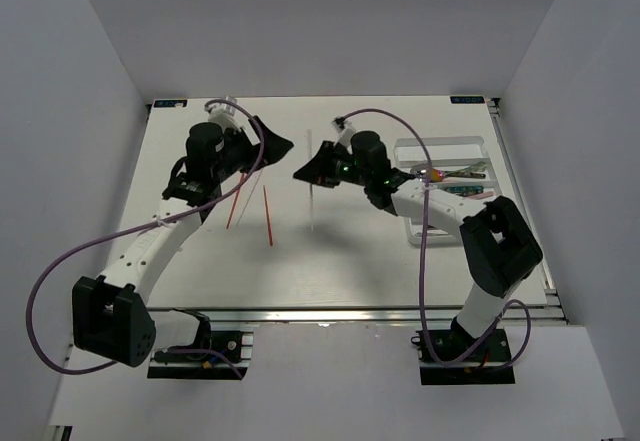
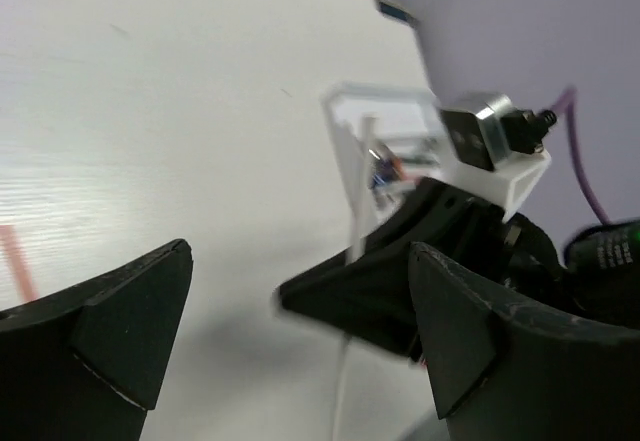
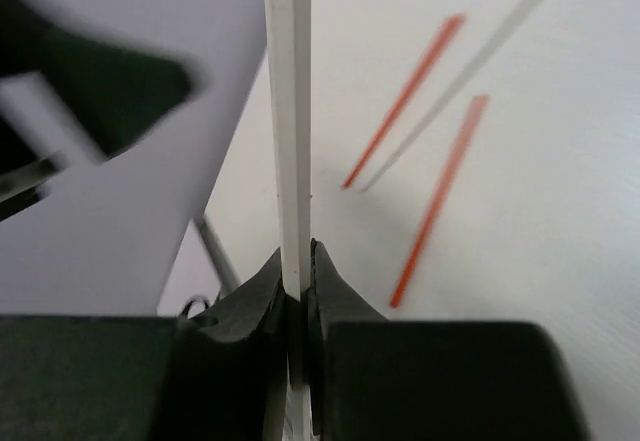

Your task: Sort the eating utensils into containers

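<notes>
The tray stands on the table at the right, towards the back, and the right arm passes over its near part. Some utensils lie in the tray. One chopstick lies on the table left of the middle, and a second chopstick lies just right of it, apart from it. The right gripper hangs over the middle, left of the tray, with a third chopstick between its fingers. The left gripper is just left of it and a little further back, not touching this chopstick.
</notes>
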`<act>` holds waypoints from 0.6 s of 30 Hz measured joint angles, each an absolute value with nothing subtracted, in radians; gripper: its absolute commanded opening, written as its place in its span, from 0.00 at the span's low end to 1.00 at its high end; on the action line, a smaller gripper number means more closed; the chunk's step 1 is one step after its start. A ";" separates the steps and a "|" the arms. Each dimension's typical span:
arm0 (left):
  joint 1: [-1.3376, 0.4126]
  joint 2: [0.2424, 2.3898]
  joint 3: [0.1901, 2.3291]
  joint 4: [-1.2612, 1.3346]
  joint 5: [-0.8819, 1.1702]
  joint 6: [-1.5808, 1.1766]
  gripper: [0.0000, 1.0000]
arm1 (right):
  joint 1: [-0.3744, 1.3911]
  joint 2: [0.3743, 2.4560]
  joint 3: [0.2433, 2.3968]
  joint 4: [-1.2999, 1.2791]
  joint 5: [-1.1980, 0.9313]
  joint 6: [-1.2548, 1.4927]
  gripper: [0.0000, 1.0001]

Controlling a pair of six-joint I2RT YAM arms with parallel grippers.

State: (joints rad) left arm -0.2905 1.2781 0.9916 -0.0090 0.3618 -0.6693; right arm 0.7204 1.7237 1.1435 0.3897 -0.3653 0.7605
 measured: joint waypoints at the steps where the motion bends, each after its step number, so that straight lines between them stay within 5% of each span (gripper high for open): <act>1: -0.292 1.268 1.016 -0.059 0.289 -0.660 0.98 | 0.692 1.723 1.145 0.370 -0.344 0.790 0.00; 8: -0.287 1.007 1.008 -0.274 -0.206 -0.651 0.98 | 0.290 1.707 1.064 0.182 0.081 1.093 0.00; 18: -0.284 1.043 0.801 -0.304 -0.162 -0.558 0.97 | 0.050 1.984 1.415 -0.086 0.385 1.383 0.00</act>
